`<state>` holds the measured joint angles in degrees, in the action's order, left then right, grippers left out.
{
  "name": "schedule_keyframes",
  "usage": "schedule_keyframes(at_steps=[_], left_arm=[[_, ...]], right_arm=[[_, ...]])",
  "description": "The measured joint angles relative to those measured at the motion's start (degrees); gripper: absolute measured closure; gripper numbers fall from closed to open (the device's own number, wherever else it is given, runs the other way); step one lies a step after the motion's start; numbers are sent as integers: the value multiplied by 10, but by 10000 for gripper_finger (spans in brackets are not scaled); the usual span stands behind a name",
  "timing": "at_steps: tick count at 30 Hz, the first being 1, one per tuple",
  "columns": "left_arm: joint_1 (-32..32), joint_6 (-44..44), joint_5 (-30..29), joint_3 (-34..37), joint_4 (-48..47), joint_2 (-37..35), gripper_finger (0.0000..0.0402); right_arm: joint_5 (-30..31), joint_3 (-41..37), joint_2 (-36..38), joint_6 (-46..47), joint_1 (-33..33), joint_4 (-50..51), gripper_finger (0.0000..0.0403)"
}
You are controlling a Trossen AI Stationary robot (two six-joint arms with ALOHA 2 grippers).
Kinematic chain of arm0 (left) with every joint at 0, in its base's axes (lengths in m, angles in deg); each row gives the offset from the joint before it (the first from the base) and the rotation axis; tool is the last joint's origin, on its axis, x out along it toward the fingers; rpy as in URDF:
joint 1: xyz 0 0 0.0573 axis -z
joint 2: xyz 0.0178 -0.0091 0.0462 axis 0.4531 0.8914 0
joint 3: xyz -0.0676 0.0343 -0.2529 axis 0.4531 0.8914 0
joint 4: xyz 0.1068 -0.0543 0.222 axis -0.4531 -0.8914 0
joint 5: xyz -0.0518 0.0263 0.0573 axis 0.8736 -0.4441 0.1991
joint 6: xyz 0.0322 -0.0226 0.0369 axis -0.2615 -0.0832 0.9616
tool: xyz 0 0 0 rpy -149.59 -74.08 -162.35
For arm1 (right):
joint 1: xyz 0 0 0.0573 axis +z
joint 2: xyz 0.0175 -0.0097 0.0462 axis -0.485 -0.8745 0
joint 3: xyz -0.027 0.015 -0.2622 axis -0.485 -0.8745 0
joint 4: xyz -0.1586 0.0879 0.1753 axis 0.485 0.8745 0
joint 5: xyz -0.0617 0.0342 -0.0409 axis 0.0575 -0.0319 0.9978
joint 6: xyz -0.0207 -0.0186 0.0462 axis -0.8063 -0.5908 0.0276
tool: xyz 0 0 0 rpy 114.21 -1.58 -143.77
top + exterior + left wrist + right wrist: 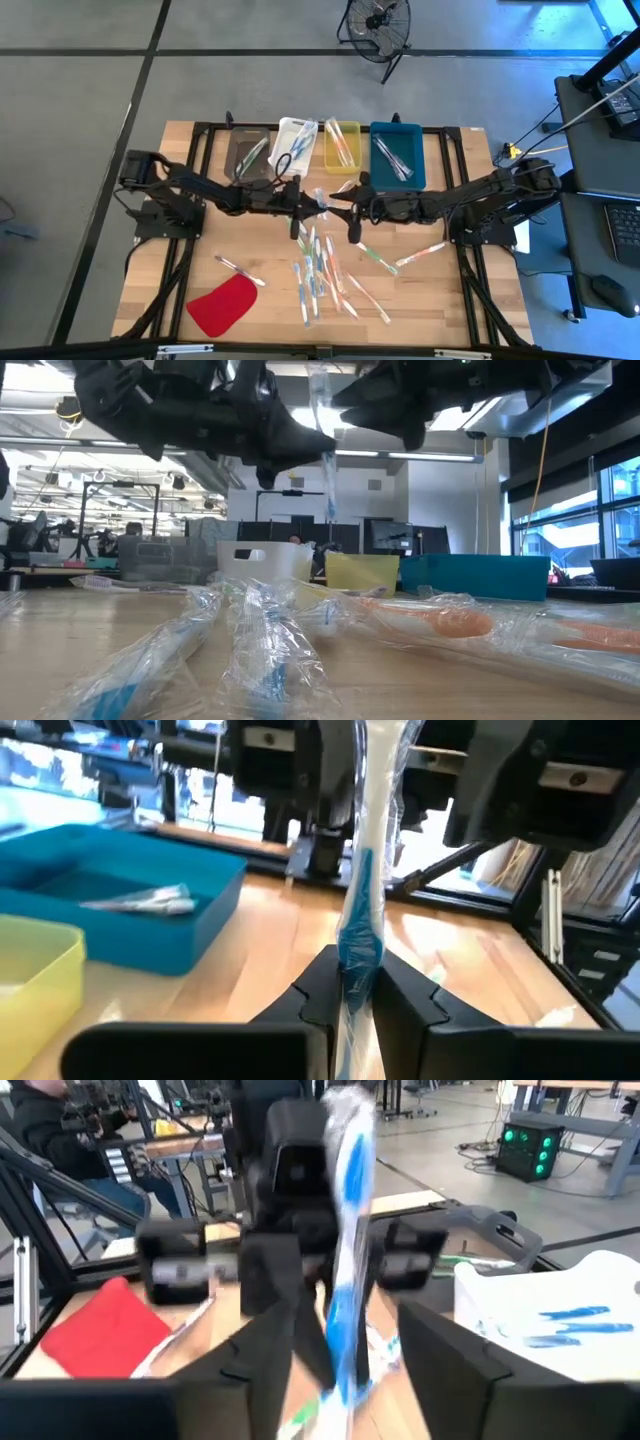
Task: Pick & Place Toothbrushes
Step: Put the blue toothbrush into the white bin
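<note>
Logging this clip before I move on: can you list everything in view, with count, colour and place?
Held toothbrush: one, blue and white, wrapped, raised between both grippers.
Loose toothbrushes: a dozen or more, mixed colours, scattered mid-table.
Bins: four in a row at the far edge: grey, white, yellow, teal, each holding toothbrushes.
Red piece: one, flat, near left corner.
Table: one, wood.
Fan: one, black, floor beyond.
Left gripper: shut on the held toothbrush.
Right gripper: open around it.

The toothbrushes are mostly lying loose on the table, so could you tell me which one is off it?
The blue wrapped toothbrush held upright above the table between the left gripper fingers; the right gripper faces it closely.
</note>
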<state>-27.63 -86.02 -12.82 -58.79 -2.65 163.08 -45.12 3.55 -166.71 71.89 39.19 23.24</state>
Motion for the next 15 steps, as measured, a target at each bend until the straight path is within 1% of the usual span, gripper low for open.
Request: schedule_keyframes(at_steps=[3,7,11,15], left_arm=[[-16,-18,0,0,-72,-43,364],[-53,-35,0,0,-167,-101,366],[-108,-56,-1,-13,-272,-161,363],[-157,-45,-1,-61,-390,-196,362]], right_arm=[[0,0,19,2,0,38,193],[0,0,34,18,0,93,164],[0,0,37,51,0,144,146],[0,0,37,77,0,176,138]])
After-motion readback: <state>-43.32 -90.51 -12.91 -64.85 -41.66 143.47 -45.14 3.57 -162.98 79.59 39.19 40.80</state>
